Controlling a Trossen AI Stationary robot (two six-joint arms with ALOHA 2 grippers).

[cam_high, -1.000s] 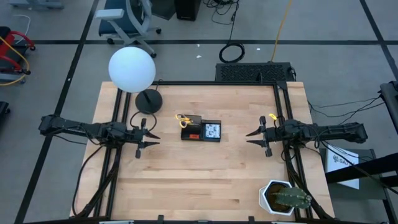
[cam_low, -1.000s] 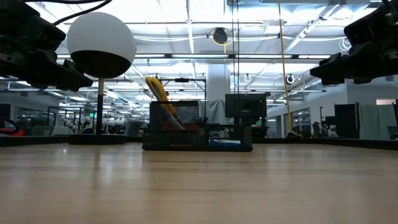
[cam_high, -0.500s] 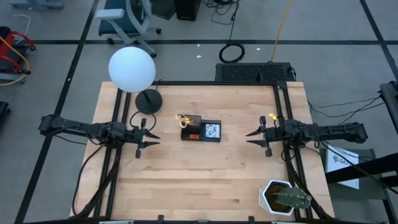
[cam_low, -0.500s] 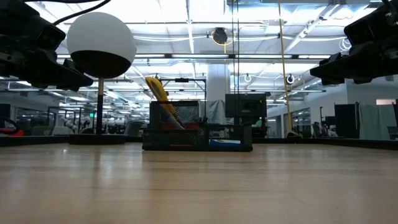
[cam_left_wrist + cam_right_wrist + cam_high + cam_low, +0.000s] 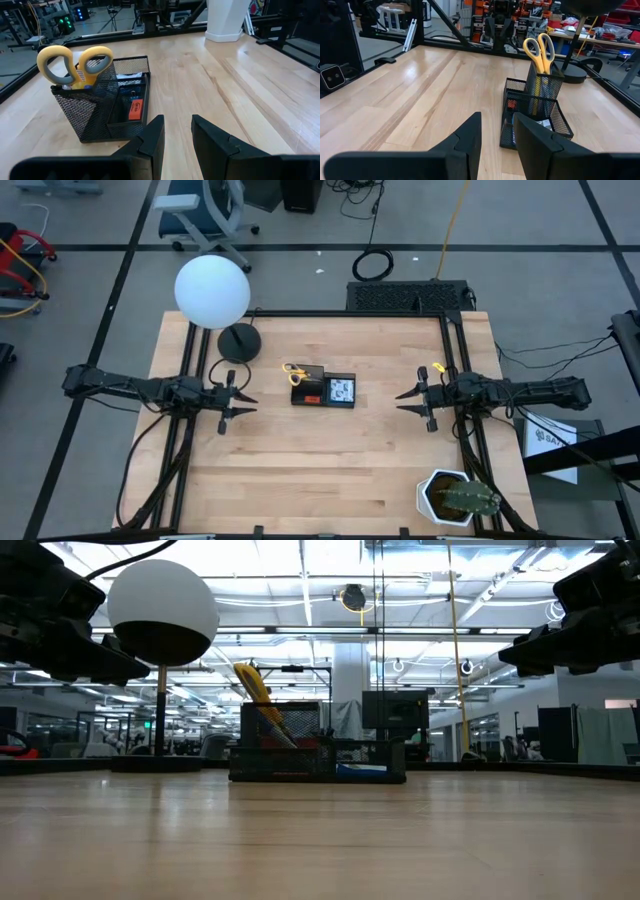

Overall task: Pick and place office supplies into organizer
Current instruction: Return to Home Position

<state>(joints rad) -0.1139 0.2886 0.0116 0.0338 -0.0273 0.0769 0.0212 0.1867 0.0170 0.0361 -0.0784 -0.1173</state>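
The black mesh organizer (image 5: 323,389) stands at the table's middle. Yellow-handled scissors (image 5: 75,65) stand handles-up in its taller section (image 5: 540,85), with pens beside them. A red piece (image 5: 135,109) lies in the lower section, and a blue item (image 5: 360,771) shows low in the low view. My left gripper (image 5: 246,402) hovers open left of the organizer, above the table. My right gripper (image 5: 402,401) hovers open to its right. In the wrist views the left gripper (image 5: 177,131) and the right gripper (image 5: 497,129) hold nothing.
A lamp with a white globe (image 5: 212,291) and a round black base (image 5: 239,342) stands at the far left. A white potted cactus (image 5: 457,498) sits at the near right corner. Bare wood lies around the organizer and toward the near edge (image 5: 320,500).
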